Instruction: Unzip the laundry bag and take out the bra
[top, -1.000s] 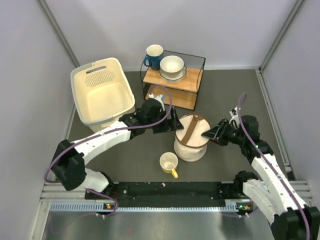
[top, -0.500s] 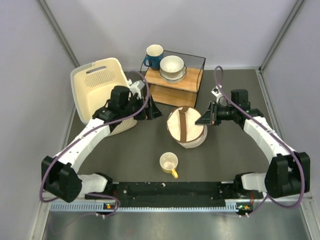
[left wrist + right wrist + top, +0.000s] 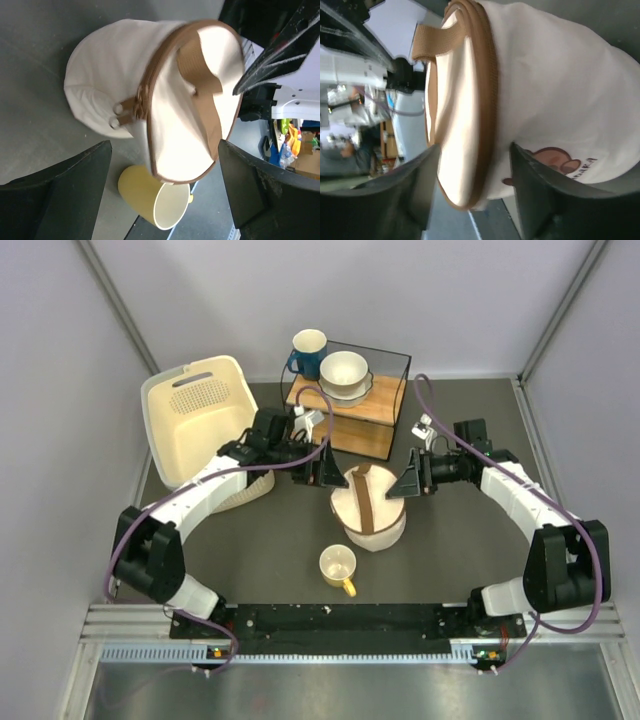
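The laundry bag (image 3: 368, 508) stands on the dark table, cream with a brown strap, its lid zipped shut. The left wrist view shows the bag (image 3: 115, 65), the brown zip around its lid and the zip pull (image 3: 126, 108) on the side. My left gripper (image 3: 326, 472) is open just left of the bag's top, its jaws (image 3: 164, 147) wide apart in front of the lid. My right gripper (image 3: 408, 485) is open at the bag's right side, and in its own view (image 3: 475, 147) the jaws straddle the lid's brown rim (image 3: 487, 100). The bra is hidden.
A yellow mug (image 3: 338, 567) stands just in front of the bag. A cream perforated basket (image 3: 205, 430) sits at the back left. A wire frame with a wooden shelf (image 3: 350, 408) behind the bag holds a blue mug (image 3: 307, 352) and a white bowl (image 3: 344, 375).
My left gripper swung away toward the basket and has come back to the bag's upper left. My right gripper stayed at the bag's right side. The bag has shifted a little.
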{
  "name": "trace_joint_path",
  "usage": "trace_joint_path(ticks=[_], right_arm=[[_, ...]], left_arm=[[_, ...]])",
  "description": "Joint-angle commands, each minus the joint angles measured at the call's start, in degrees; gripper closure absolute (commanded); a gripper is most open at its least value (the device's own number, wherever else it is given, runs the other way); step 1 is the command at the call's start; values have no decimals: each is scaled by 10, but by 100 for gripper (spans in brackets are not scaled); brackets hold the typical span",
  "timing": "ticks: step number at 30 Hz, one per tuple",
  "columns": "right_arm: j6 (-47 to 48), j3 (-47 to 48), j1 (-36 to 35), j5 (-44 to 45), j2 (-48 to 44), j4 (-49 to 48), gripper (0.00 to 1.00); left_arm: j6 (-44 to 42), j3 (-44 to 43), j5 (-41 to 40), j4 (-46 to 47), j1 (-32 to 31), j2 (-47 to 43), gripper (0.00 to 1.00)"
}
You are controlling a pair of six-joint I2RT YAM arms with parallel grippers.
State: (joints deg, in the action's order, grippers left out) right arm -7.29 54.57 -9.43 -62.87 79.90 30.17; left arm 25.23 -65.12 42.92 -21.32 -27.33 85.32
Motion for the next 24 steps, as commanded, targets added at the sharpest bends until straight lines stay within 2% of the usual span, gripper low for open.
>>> trace_joint_path(ticks=[1,3,5,6,7,9,10,11,13,15,18,20,22,24], right_arm=[[-17,25,-1,53,-30,-6,31],[-49,10,-1,106,-51,-9,19],[-89,-19,-1,195,-98,-14,15],[-101,-31,-1,222,-117,-14,13],[-115,-53,-1,275,-162,-15,12],[-163,-81,-2,316,-216,-23,6],[-183,-110,-2,350,-242,-27,4],[-214,-122,-4,362,-296,-28,3],[-254,-157,-4,405,-344,-27,1],[-324,-179,-5,419,-414,-28,1],[-423,-230,-10,419,-484,-63,1],[-503,-283,-17,417,-507,-122,3],[-545,-339,-44,425,-537,-173,4],[-573,-358,-62,434,-532,-215,5]], left_arm=[[14,-50,47,58,-7,54,9],[24,-61,40,64,-12,68,14],[38,-62,25,69,-17,80,19],[50,-62,9,71,-18,81,28],[56,-62,2,71,-20,82,32],[74,-56,-3,87,-24,80,43],[77,-55,-5,93,-26,80,60],[82,-53,-8,97,-28,80,72],[101,-48,-27,98,-30,79,100],[144,-21,-50,109,-35,67,100],[211,34,-133,116,-65,16,100],[280,58,-198,100,-84,-18,100],[312,83,-218,84,-110,-38,100],[336,90,-211,70,-119,-43,85]])
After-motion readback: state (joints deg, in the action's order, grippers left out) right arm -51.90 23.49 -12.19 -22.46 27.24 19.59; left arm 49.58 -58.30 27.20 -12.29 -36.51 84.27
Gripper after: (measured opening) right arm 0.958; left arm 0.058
